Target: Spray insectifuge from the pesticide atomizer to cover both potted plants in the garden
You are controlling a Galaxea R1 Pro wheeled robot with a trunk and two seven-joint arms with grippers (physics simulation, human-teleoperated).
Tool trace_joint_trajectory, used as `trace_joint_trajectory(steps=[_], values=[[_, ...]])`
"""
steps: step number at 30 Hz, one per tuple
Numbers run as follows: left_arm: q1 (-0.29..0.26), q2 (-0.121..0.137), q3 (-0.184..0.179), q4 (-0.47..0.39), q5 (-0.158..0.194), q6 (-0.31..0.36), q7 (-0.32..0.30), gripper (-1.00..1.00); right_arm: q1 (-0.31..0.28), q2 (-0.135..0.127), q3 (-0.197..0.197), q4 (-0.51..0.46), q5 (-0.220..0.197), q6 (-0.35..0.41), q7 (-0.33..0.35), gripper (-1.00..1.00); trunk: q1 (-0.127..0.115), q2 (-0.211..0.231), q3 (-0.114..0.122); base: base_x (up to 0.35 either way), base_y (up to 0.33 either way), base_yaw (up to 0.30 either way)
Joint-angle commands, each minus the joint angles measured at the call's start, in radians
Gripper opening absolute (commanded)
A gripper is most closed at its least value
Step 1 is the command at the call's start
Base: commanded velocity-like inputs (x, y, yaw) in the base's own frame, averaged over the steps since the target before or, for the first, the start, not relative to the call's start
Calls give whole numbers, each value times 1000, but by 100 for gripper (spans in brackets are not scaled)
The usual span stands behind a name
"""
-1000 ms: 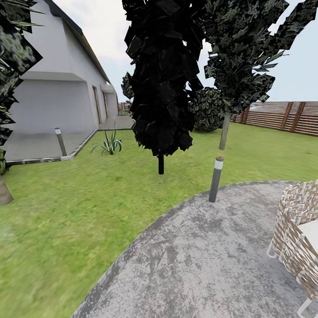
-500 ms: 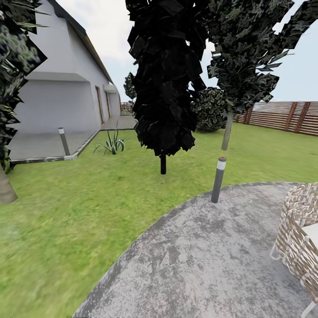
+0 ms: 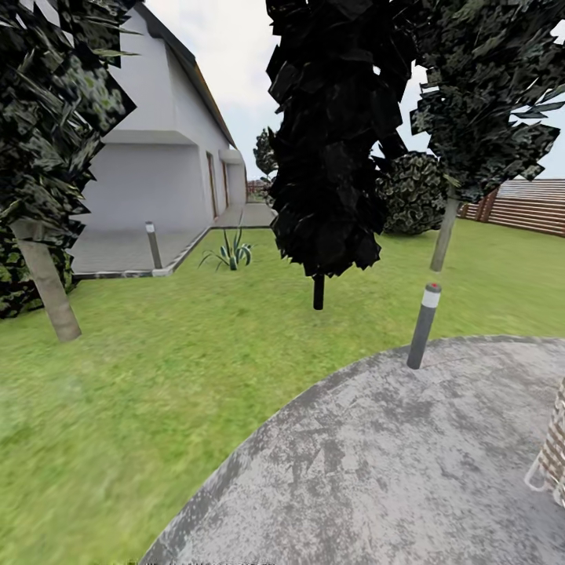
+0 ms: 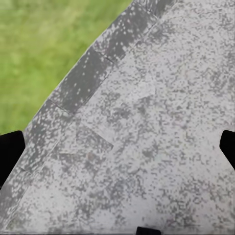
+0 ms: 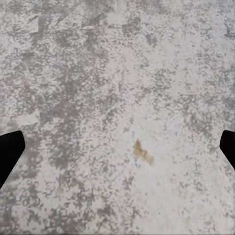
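A grey bollard lamp (image 3: 424, 326) marks the edge of the round paved patio (image 3: 408, 463), lawn (image 3: 157, 377) spreading beyond it to a dark tree (image 3: 333, 133), an agave (image 3: 229, 255) and a white house (image 3: 157, 173). Both pincers, left (image 4: 117, 147) and right (image 5: 117, 147), hang spread wide over the patio, holding nothing

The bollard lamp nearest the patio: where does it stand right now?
In the head view the bollard lamp stands right of centre, at the far edge of the paved patio where it meets the lawn, in front and right of the dark tree.
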Motion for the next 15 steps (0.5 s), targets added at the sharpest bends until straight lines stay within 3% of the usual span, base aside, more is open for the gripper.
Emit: trace_joint_trajectory(steps=[1, 7, 15], values=[[-1, 0, 1, 3, 1, -4, 1, 100, 0, 0, -1, 0, 0, -3, -1, 100, 0, -1, -2, 0, 0, 271], [-1, 0, 2, 5, 3, -4, 2, 100, 0, 0, -1, -2, 0, -3, -1, 100, 0, -1, -7, -12, 50, 271], [-1, -1, 2, 5, 4, -4, 2, 100, 0, 0, 1, 0, 1, -3, -1, 100, 0, -1, -13, -36, 266, 271]])
